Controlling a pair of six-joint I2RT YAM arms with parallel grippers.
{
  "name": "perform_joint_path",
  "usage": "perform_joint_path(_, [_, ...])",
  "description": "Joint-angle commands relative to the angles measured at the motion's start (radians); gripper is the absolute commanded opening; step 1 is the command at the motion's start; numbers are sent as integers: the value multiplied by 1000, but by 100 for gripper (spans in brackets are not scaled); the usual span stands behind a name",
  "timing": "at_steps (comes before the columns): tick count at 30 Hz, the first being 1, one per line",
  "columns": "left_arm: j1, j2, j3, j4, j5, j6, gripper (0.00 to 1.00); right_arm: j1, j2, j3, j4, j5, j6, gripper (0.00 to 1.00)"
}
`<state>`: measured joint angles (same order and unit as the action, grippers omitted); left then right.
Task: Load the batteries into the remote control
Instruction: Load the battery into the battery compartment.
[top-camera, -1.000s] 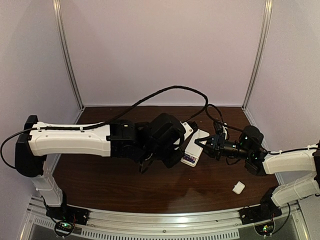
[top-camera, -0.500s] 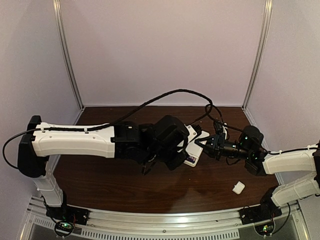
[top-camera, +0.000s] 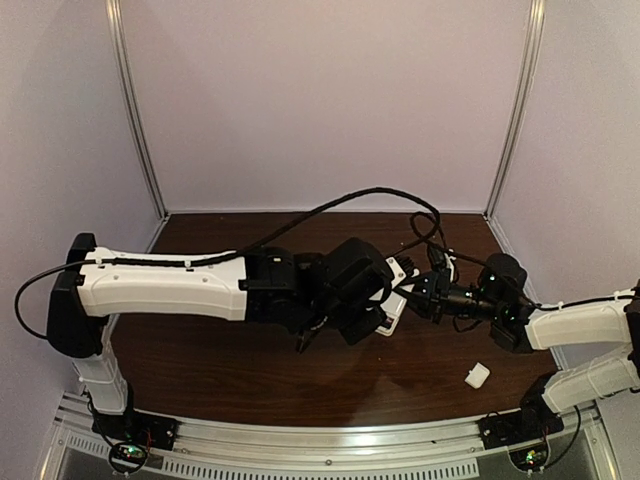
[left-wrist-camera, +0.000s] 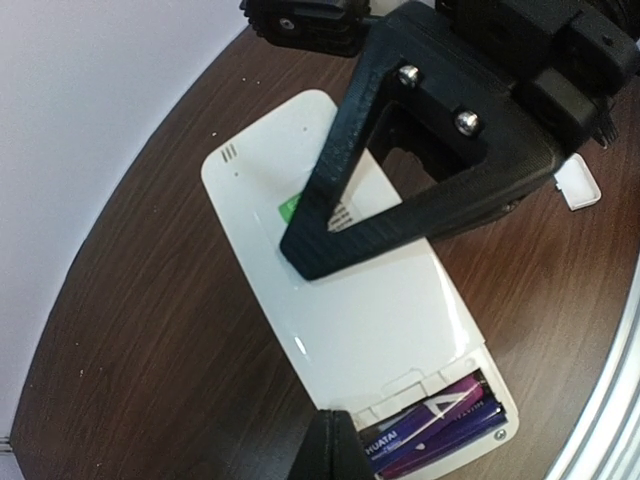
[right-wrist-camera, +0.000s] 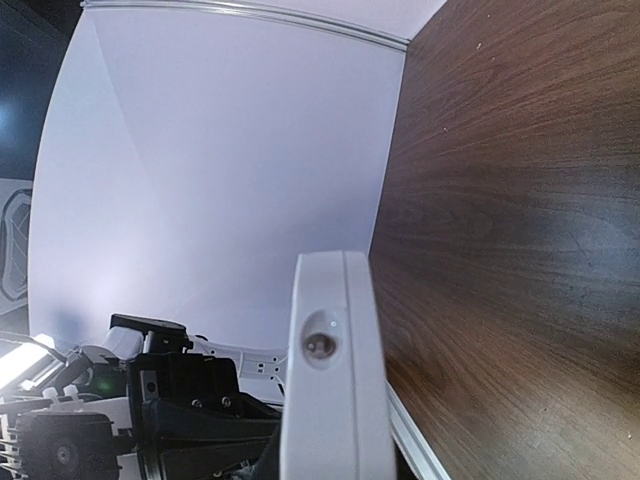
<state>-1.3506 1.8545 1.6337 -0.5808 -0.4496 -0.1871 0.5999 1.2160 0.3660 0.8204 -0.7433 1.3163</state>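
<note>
grips the remote (left-wrist-camera: 350, 300), plain back up, with the right gripper (top-camera: 412, 290), fingers closed across the half away from the battery bay (left-wrist-camera: 455, 420), just right of the middle of the table (top-camera: 230, 360). sets the left gripper (left-wrist-camera: 330, 450), fully closed and holding nothing, at the edge of that open bay, where both batteries (left-wrist-camera: 440, 425) lie side by side; cannot tell whether tip and batteries touch. has the cover (top-camera: 477, 375) lying well apart, near the table's front right corner.
</note>
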Motion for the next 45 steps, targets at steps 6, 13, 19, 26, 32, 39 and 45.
perform_joint_path(6, [-21, 28, 47, -70, -112, 5, 7, 3, 2, -18, 129, -10, 42, 0])
perform_joint_path(13, [23, -51, 37, -71, -145, -16, 21, 0, -11, -24, 111, -10, 23, 0])
perform_joint_path(19, [91, -159, -73, 3, -39, -69, 46, -5, -28, -5, 113, -33, -18, 0])
perform_joint_path(26, [246, -401, -368, 275, 467, -114, 68, -9, -74, 50, 79, -94, -89, 0])
perform_joint_path(32, [300, -455, -478, 470, 905, -158, 70, -9, -72, 89, 143, -166, -83, 0])
perform_joint_path(39, [301, -377, -479, 653, 1134, -272, 67, -4, -46, 104, 301, -224, 1, 0])
perform_joint_path(45, [301, -336, -486, 712, 1177, -340, 65, 4, -40, 109, 320, -236, 13, 0])
